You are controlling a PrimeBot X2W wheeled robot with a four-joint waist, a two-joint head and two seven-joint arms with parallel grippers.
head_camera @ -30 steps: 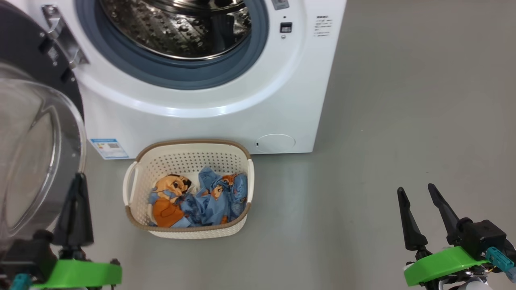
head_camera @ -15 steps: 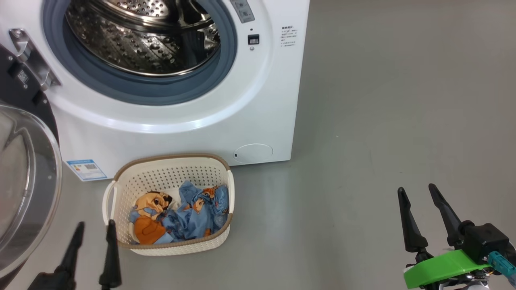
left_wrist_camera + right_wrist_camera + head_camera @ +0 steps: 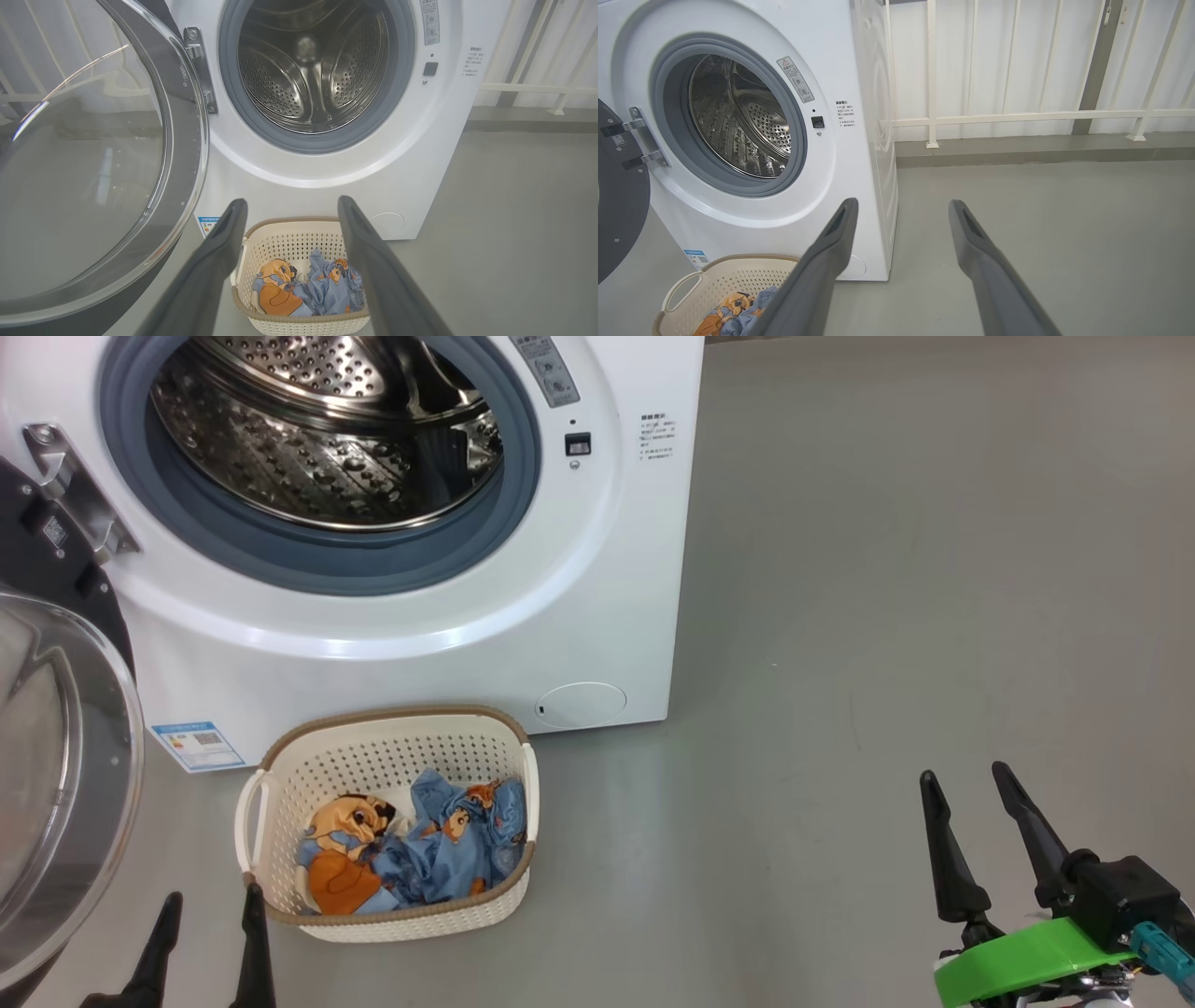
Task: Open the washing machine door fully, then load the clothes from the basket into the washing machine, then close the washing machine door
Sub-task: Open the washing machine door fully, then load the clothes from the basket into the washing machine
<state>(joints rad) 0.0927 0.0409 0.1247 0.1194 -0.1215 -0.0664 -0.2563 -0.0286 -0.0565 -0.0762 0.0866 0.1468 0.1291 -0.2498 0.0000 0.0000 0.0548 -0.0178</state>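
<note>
Fingers [image 3: 253,943] of your left hand [image 3: 210,896] stand spread apart with nothing between them, just beside the near left corner of the basket [image 3: 392,717]. The inner finger is almost at the brown rim. In the left wrist view the two fingers frame the basket, so you are lined up well. Your right hand [image 3: 963,773] is likewise parted and empty, well apart over bare floor [image 3: 840,616].

The clothes [image 3: 420,854] lie bunched in the near half of the basket, the tan face piece to the left and the blue folds to the right. The basket sits on the floor close against the front of the washing machine [image 3: 607,569], below its mouth. The washing machine door [image 3: 56,756] is swung wide to your left, and the drum [image 3: 317,457] looks empty.

Loading looks like the step in hand. Carry the left hand over the rim, not through it, then come down on the middle of the heap. Keep the fingers wide until they sink into cloth, and pinch a thick fold, since a thin edge would likely slip. Mind the basket handle and the door glass on your left as you lift towards the gasket [image 3: 308,569].
</note>
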